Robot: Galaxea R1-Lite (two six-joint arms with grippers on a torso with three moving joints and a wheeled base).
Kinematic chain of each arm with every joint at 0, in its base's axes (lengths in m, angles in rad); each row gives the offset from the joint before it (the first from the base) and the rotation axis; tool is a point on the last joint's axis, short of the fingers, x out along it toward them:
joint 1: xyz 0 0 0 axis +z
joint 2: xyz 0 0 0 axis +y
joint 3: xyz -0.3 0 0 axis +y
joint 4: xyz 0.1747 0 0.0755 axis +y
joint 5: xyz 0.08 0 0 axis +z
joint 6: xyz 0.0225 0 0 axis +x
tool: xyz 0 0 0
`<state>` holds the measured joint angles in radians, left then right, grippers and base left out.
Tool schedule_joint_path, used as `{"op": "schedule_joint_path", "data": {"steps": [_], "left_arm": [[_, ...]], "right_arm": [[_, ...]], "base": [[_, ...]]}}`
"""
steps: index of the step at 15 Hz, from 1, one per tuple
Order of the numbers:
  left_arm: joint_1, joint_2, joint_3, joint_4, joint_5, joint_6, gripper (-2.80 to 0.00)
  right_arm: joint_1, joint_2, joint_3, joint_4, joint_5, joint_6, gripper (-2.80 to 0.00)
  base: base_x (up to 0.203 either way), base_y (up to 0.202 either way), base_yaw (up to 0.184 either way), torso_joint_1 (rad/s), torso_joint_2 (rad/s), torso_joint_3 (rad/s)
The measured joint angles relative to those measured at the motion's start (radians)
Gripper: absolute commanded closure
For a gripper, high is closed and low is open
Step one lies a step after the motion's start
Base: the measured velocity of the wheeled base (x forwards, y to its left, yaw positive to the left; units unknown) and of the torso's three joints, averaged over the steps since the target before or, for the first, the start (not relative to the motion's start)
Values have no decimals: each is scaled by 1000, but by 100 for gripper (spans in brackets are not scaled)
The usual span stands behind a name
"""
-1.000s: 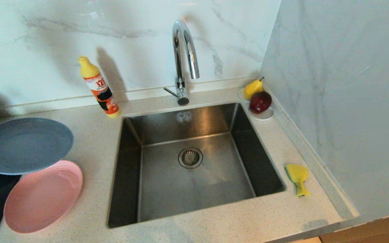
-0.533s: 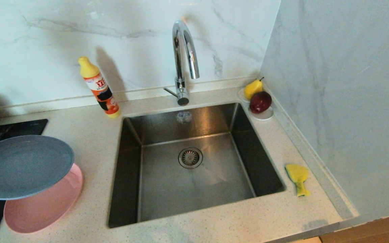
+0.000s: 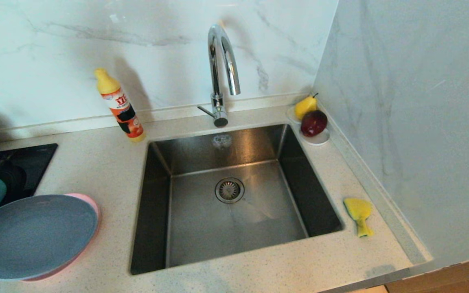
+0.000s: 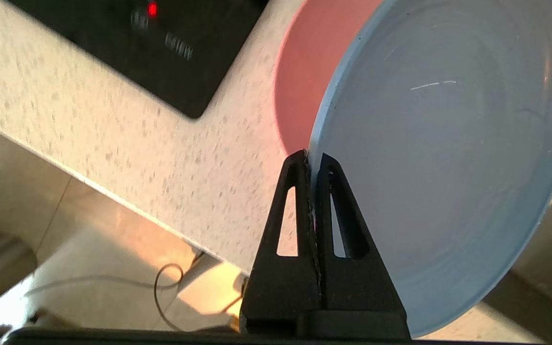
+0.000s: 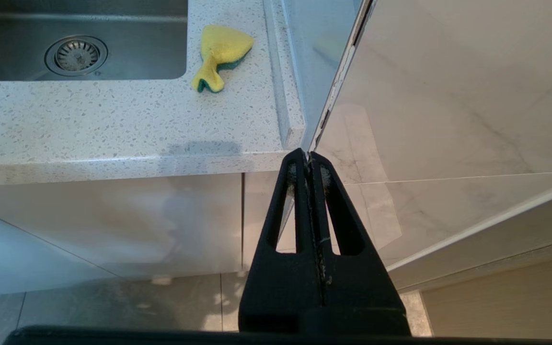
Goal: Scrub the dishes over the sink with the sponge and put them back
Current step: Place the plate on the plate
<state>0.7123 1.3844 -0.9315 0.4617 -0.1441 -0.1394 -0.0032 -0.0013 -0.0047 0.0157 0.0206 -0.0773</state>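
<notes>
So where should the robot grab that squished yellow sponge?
Probably at the wide, fan-shaped end of the sponge, coming straight down from above. It lies flat on the counter right of the sink, pinched into a thin tail at the near end, so the wide part gives the right claw more to squeeze.

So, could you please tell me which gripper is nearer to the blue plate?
Left: the left gripper grips the blue plate at its rim; the right gripper hangs above counter height by the counter's far end.

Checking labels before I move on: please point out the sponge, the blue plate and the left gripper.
sponge [image 3: 358, 211]: head view, on its yellow top face.
blue plate [image 3: 31, 236]: head view, on its inner surface.
left gripper [image 4: 310, 160]: left wrist view, at the fingertips shut on the blue plate's rim.
</notes>
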Motion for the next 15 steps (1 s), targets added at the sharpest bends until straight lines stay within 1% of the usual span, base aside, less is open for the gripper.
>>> {"op": "schedule_joint_path", "data": {"steps": [2,5,8,11,12,13,15], "left_arm": [[3,0,21,-3,28,3,0],[6,4,30,-9,29,3,0],[13,30,53,-84,5,-3,0],[21,76,95,-165,-2,-4,0],[28,94,103,-191,-15,-6,0],[36,106,110,-210,-45,-6,0],[56,119,117,-216,-152,-4,0]], "right_arm": [[0,0,0,-1,0,0,0],[0,0,0,-1,0,0,0],[0,0,0,0,0,0,0],[0,0,0,-1,0,0,0],[0,0,0,-1,0,0,0],[0,0,0,-1,0,-1,0],[0,0,0,-1,0,0,0]], "base": [[0,0,0,0,0,0],[0,0,0,0,0,0],[0,0,0,0,0,0],[0,0,0,0,0,0],[0,0,0,0,0,0],[0,0,0,0,0,0],[0,0,0,0,0,0]]}}
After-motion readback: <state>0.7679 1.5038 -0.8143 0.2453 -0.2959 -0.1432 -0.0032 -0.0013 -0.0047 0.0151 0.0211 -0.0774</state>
